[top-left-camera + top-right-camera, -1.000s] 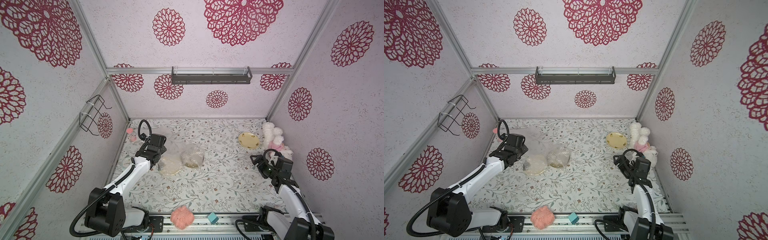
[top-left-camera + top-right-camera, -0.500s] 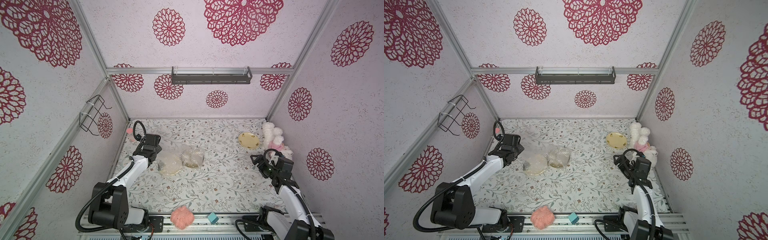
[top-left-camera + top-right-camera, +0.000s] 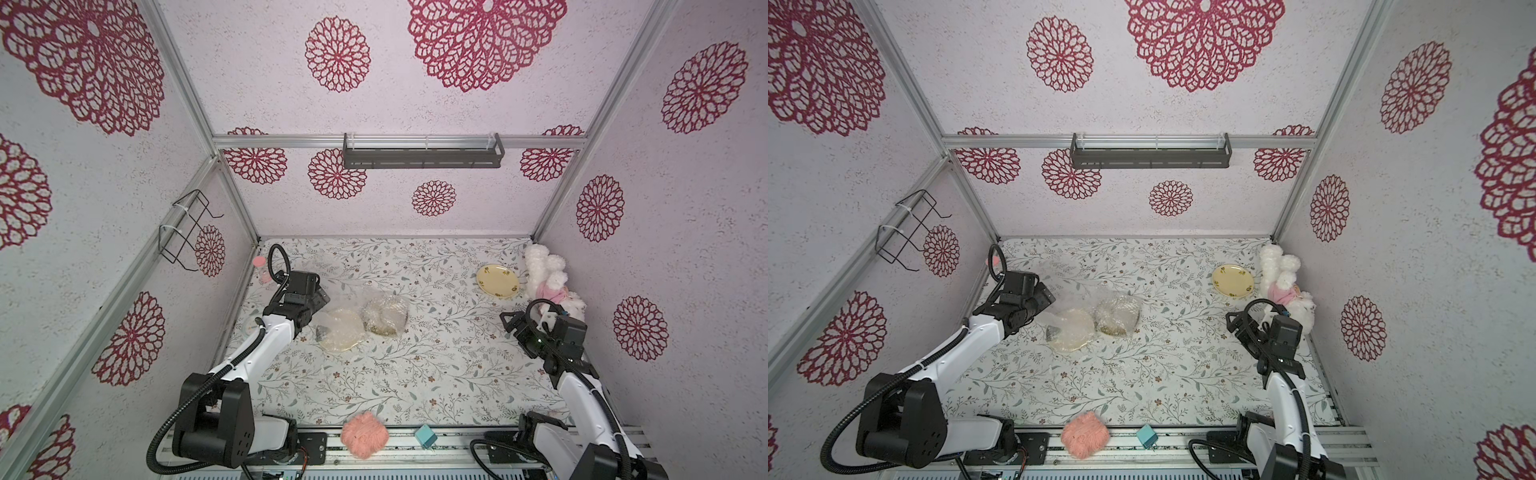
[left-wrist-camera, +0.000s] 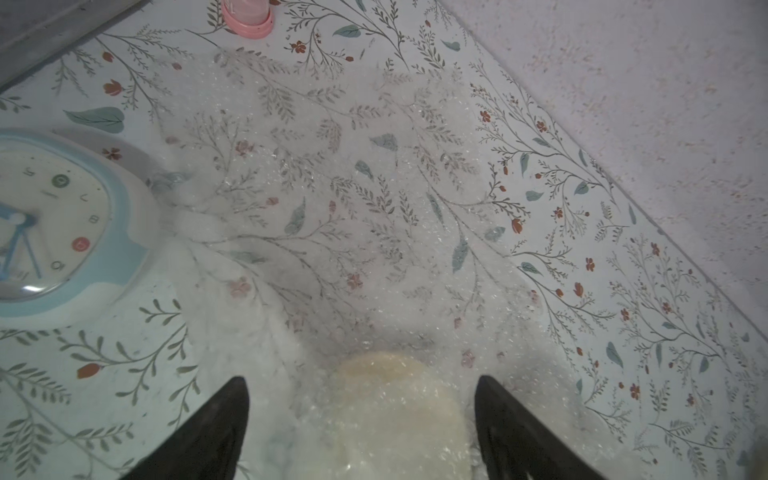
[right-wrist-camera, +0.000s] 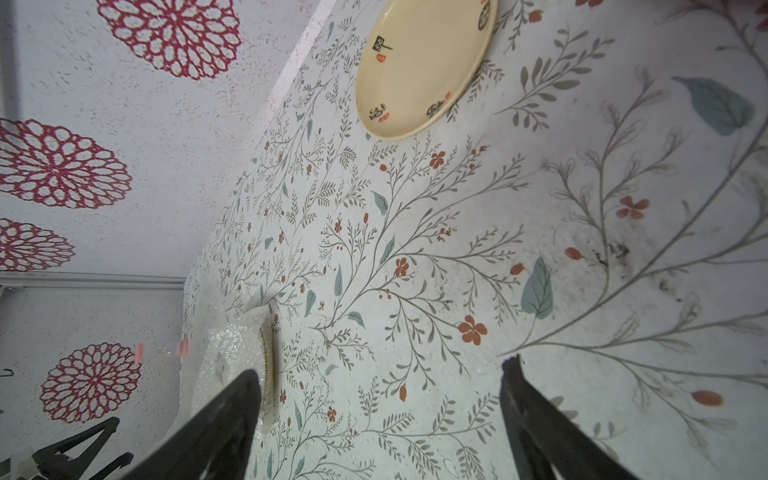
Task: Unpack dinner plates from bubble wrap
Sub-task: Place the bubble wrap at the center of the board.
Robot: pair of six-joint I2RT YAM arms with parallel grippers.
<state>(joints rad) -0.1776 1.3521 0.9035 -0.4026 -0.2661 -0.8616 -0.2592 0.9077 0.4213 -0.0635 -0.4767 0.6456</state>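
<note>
Two dinner plates lie left of centre under bubble wrap (image 4: pixel 353 187). One is pale cream (image 3: pixel 340 330) (image 3: pixel 1069 332) with the clear film loosely over it; it also shows in the left wrist view (image 4: pixel 399 411). The other is a tighter bundle (image 3: pixel 384 313) (image 3: pixel 1117 316) (image 5: pixel 257 361). My left gripper (image 3: pixel 322 297) (image 3: pixel 1045 300) (image 4: pixel 361 399) hovers open at the cream plate's rear left, gripping nothing. A bare cream plate with dark motifs (image 3: pixel 497 281) (image 3: pixel 1232 281) (image 5: pixel 424 66) sits at the back right. My right gripper (image 3: pixel 513 328) (image 3: pixel 1235 326) (image 5: pixel 382 386) stands open above the table, in front of that plate.
A white clock with a blue rim (image 4: pixel 54 232) lies by the left wall, and a pink-capped bottle (image 3: pixel 259 266) (image 4: pixel 247 16) stands in the back left corner. A white plush toy (image 3: pixel 548 282) sits at the right wall. A pink yarn ball (image 3: pixel 365 434) and a teal block (image 3: pixel 426 436) rest on the front rail.
My left gripper has opened and let go of the bubble wrap, which has dropped from its raised position and now lies flat on the table. The right arm has not moved.
</note>
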